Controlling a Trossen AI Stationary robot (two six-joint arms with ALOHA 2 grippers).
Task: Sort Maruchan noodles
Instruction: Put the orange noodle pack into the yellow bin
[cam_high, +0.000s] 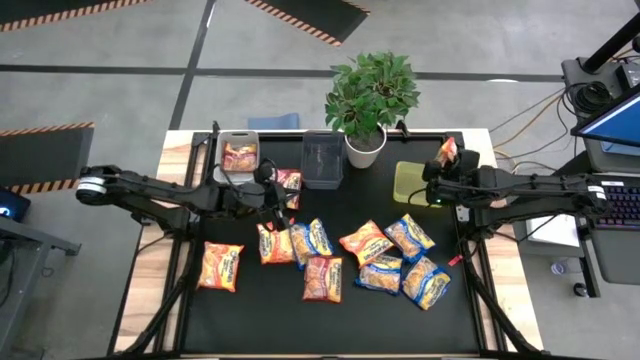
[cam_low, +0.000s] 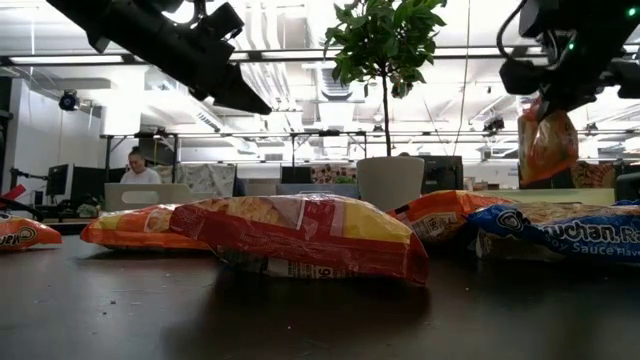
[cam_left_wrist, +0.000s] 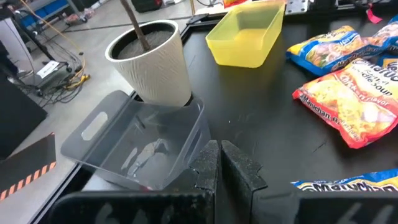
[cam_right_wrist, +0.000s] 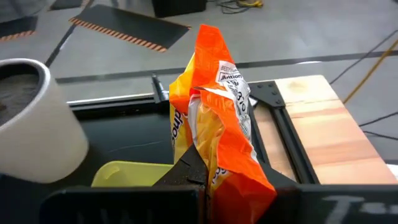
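Orange packet pinched upright in our right claw, long axis vertical, hanging just above yellow bin at table's far right. Left claw shut, empty, near grey bin. Remaining packets lie mid-table, between both arms.

Bins and a plant on the black table

Potted plant at twelve o'clock; grey bin beside it, yellow-green bin toward two.
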